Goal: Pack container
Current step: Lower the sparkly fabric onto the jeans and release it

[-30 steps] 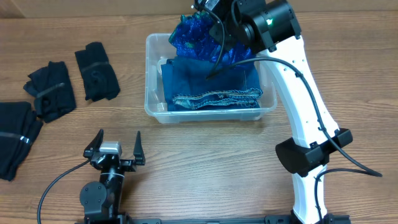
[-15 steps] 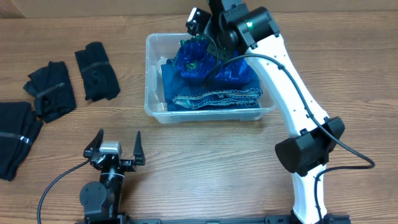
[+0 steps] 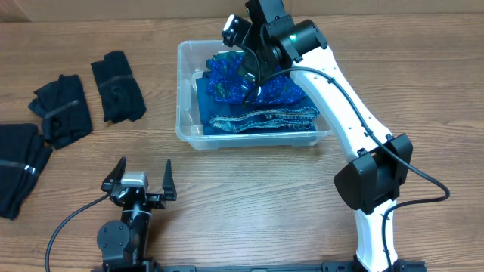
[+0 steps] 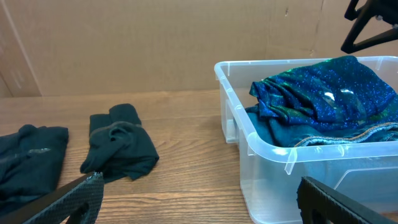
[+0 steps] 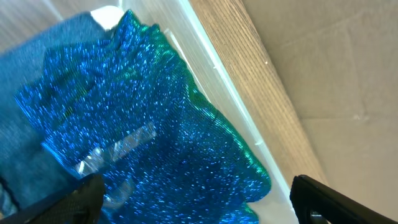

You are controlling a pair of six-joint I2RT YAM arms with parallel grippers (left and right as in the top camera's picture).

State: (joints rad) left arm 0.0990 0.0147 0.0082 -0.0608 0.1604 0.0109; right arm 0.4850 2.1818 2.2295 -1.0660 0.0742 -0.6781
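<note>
Wooden surface (image 3: 249, 204) seen from above and from both wrists. The container (image 3: 184, 91), a clear plastic bin with rounded corners, stands toward the far edge of the surface, about midway between its left and right edges. Inside it, folded denim (image 3: 261, 119) lies along the near wall over a plain blue cloth (image 3: 215, 102), with a sparkling blue-green fabric (image 3: 227, 75) heaped against the far wall and rising to about rim height in the left wrist view (image 4: 323, 93). The right pincer (image 3: 253, 64) hangs over the far half of the container, its fingers spread wide above the sparkling fabric (image 5: 137, 124) and gripping nothing; whether the tips touch the cloth cannot be told. The left pincer (image 3: 144, 168) is held well above the surface at the near edge, left of centre, likewise spread and empty, pointing toward the far edge, past the left of the container. Three dark folded garments lie apart from the container near the left edge: one (image 3: 117, 87) closest to the bin, a second (image 3: 60, 109) beside it, and a third (image 3: 19, 166) at the edge itself
</note>
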